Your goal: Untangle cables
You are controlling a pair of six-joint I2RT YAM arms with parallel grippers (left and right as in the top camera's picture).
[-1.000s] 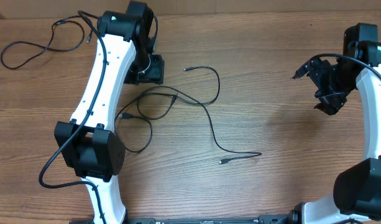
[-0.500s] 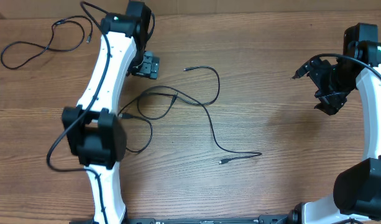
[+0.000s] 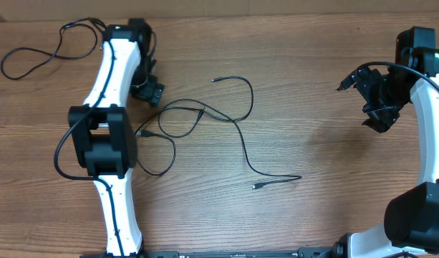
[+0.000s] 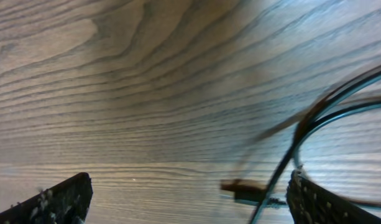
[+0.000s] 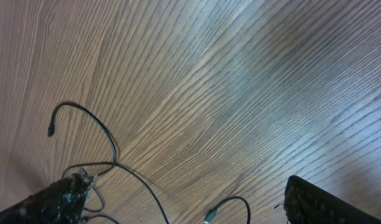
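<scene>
Thin black cables (image 3: 240, 136) lie tangled mid-table. One end (image 3: 214, 79) points to the rear, a plug (image 3: 256, 186) lies at the front, and a loop ends in a plug (image 3: 142, 133) by the left arm. My left gripper (image 3: 149, 92) hovers just behind that loop, open and empty. In its wrist view (image 4: 187, 199) the plug (image 4: 243, 190) and cable strands (image 4: 314, 118) lie between its fingers, towards the right one. My right gripper (image 3: 380, 109) is open and empty, raised at the far right. Its wrist view (image 5: 184, 205) shows the cables (image 5: 109, 149) from afar.
A separate black cable (image 3: 33, 54) lies looped at the rear left corner, behind the left arm's base link. The left arm's own black lead (image 3: 61, 154) loops off its lower housing. Bare wood spans between the tangle and the right arm.
The left arm has swung left and its gripper has moved left and slightly toward the front, nearer the cable loop. The right arm and the cables have not moved.
</scene>
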